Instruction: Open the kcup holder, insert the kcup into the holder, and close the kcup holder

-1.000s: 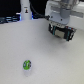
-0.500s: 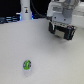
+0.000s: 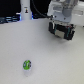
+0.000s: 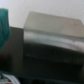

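Note:
The kcup [image 3: 27,64], a small round pod with a bright green top, lies on the white table near the front, toward the exterior view's left. The kcup holder [image 3: 63,31], a black boxy unit with pale slots on its front, stands at the back right. My gripper [image 3: 59,20] hangs from the white arm right over the holder's top, far from the kcup. Its fingers blend into the black unit, so their spread is unreadable. In the wrist view the holder [image 4: 50,40] fills the frame as a blurred dark box with a grey top face; one teal-green finger shows at the left edge.
A white cylindrical bottle-like object [image 3: 25,10] stands at the back on the exterior view's left. A teal-green shape [image 4: 4,25] shows at the wrist view's edge. The white tabletop [image 3: 45,55] stretches between the kcup and the holder.

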Available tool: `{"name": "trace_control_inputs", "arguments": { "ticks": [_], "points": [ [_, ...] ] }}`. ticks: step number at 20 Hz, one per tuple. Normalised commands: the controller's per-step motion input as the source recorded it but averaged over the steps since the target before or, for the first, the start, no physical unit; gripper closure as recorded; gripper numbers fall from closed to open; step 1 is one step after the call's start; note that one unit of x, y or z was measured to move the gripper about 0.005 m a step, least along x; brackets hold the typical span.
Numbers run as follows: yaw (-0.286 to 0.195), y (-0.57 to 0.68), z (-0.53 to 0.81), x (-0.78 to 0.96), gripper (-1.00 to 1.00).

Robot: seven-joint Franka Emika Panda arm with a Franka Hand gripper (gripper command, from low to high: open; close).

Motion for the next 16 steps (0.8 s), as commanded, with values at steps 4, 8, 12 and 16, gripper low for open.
{"name": "trace_control_inputs", "arguments": {
  "ticks": [4, 8, 12, 16],
  "points": [
    [0.006, 0.09, -0.03, -0.20, -1.00],
    [0.000, 0.01, -0.12, -0.10, 1.00],
    [0.000, 0.00, -0.08, -0.02, 1.00],
    [-0.006, 0.00, -0.02, 0.00, 1.00]
  ]
}}
